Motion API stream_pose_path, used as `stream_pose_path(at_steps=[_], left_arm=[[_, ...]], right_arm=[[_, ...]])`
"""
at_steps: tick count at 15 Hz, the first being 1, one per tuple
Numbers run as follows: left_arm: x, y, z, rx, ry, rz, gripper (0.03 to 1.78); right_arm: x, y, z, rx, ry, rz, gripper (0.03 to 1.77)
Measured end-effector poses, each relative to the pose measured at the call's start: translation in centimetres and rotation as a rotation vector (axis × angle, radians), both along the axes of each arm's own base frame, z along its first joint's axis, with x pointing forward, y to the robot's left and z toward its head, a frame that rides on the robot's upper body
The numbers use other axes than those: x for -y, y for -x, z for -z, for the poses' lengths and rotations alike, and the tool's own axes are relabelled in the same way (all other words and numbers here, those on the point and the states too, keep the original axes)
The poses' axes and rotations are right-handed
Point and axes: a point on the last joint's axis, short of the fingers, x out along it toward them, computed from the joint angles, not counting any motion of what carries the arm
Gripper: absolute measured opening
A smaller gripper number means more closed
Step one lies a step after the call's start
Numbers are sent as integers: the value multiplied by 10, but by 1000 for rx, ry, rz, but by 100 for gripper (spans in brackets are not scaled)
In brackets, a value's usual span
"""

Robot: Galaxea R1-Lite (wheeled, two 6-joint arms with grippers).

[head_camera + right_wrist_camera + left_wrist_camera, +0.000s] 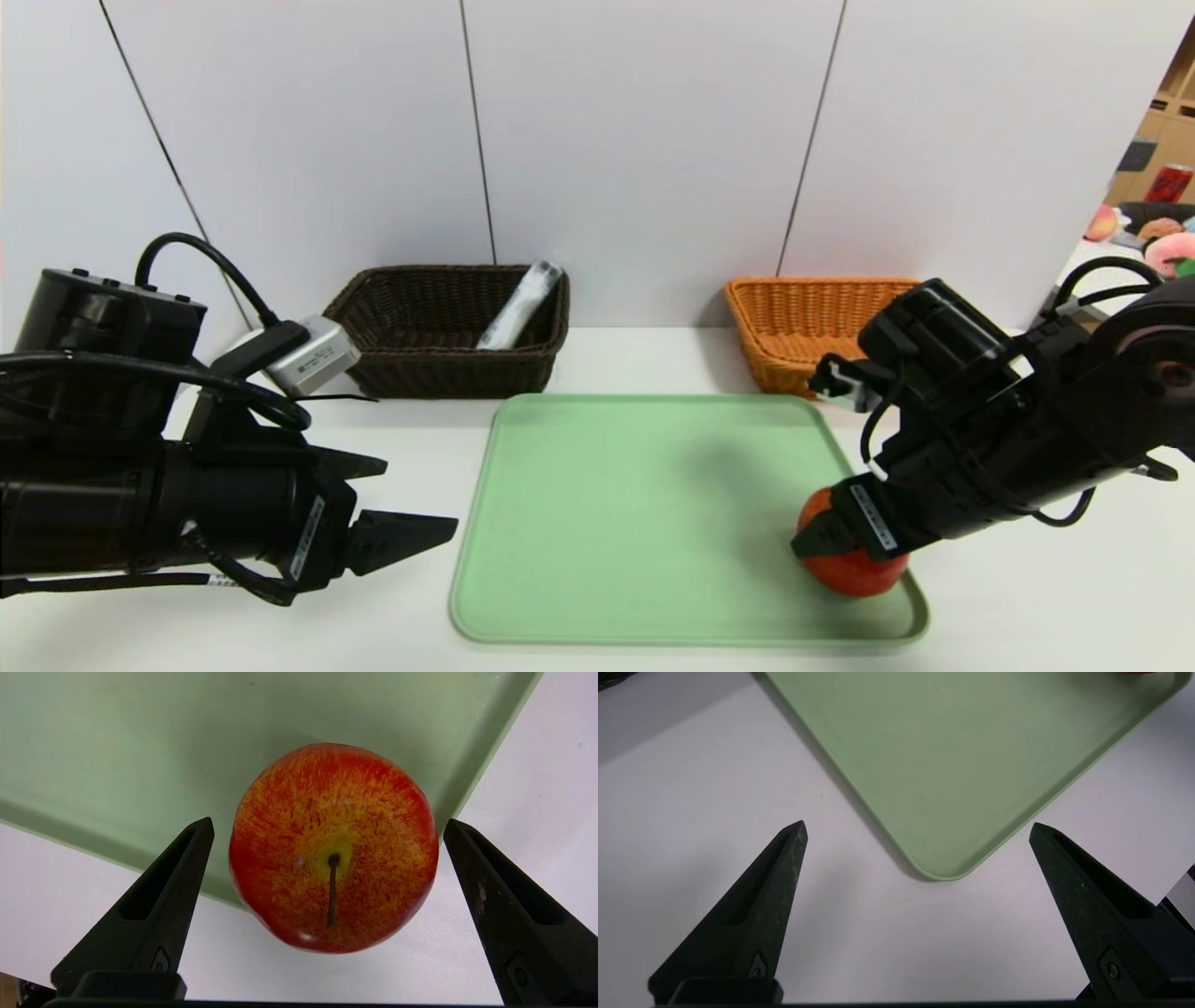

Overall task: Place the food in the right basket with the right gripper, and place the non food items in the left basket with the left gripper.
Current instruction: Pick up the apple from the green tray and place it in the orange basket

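One apple [854, 567] sits at the tray's [653, 523] near right corner, partly hidden by the right gripper [327, 826], fingers spread astride it. Left gripper [397, 499] hovers spread off the tray's left edge. Farther: dark basket [448, 331] holding a half-visible bottle [519, 305]; orange basket [803, 322], partly occluded.

Woven wicker baskets [448, 331] — matt tray [653, 523]

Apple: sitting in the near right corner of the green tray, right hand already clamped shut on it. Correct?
Not quite. The apple does sit in the near right corner of the green tray, but the right hand is not clamped on it. The right wrist view shows both fingers spread wide on either side of the apple, with clear gaps and no contact.
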Motion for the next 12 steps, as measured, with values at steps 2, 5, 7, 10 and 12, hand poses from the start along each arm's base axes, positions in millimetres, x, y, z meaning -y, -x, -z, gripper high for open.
stream_pose_path(at_steps=[2, 5, 7, 10, 12], left_arm=[[0, -1, -1, 12, 8, -2, 169], [1, -1, -1, 18, 14, -2, 169], [1, -2, 0, 14, 13, -3, 169], [1, -2, 1, 10, 12, -3, 169], [1, -2, 2, 6, 10, -3, 169]], right_arm=[[-1, -3, 4, -10, 9, -1, 170], [-4, -5, 10, -16, 46, 1, 170], [-6, -7, 12, -22, 53, -3, 170], [-11, -7, 13, -23, 52, -16, 170], [-14, -9, 14, -16, 46, -25, 170]])
